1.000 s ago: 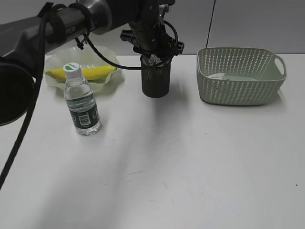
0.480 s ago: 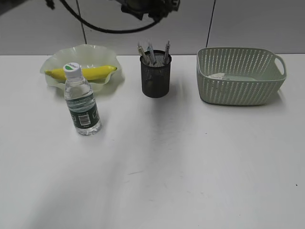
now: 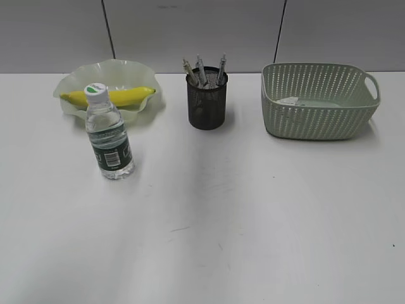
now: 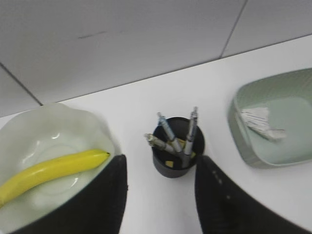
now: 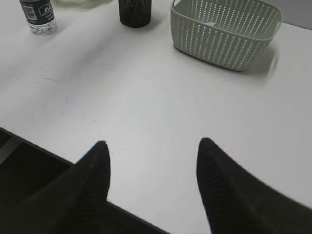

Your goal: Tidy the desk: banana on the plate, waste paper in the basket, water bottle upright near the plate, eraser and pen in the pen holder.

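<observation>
The banana (image 3: 107, 97) lies in the ruffled plate (image 3: 69, 82) at the back left. The water bottle (image 3: 109, 134) stands upright in front of the plate. The black mesh pen holder (image 3: 207, 104) holds several pens (image 3: 201, 70); a small yellow piece, perhaps the eraser (image 4: 168, 164), shows inside it. The waste paper (image 3: 289, 101) lies in the green basket (image 3: 316, 120). My left gripper (image 4: 161, 165) is open and empty, high above the pen holder (image 4: 176, 151). My right gripper (image 5: 152, 146) is open and empty over the desk's near edge. Neither gripper shows in the exterior view.
The white desk (image 3: 240, 221) stretches from the objects at the back to the front edge. A grey panelled wall (image 3: 190, 31) stands behind it. In the right wrist view the desk's near edge (image 5: 53, 156) drops off to a dark gap.
The left arm, which was down at the pen holder a second ago, has lifted up and out of the exterior view. The pens stand in the holder.
</observation>
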You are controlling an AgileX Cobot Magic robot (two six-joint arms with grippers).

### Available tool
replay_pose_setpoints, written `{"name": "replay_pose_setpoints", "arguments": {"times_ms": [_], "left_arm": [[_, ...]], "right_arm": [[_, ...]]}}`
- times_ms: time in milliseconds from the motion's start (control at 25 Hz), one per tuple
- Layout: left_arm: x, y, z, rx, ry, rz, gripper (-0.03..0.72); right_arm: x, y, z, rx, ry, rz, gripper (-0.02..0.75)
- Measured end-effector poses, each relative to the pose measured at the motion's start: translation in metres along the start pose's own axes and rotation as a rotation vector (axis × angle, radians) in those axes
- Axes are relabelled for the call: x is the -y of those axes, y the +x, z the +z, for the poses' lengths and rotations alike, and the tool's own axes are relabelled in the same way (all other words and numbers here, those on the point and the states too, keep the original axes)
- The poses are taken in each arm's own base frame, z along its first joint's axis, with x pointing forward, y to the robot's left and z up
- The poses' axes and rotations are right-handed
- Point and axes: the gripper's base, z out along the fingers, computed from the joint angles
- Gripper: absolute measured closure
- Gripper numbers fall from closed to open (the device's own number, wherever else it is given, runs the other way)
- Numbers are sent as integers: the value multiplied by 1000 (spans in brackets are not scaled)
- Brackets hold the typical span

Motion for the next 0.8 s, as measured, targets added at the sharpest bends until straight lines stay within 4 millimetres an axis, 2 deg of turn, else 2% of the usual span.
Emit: {"name": "replay_pose_setpoints", "arguments": {"times_ms": [200,360,440,640,800], "left_arm": [[13,-1,-45,36,130,37,346],[21,11,-76,34,166,80,346],[21,22,-86,7,170,95,346],[4,53,-108,-58,142,120,346],[-15,88,-128,-109,110,139,346]], "right_arm": [[0,0,0,0,0,0,283],[0,0,0,0,0,0,283],[0,0,0,0,0,0,283],[0,0,0,0,0,0,283],[0,0,0,0,0,0,283]]}}
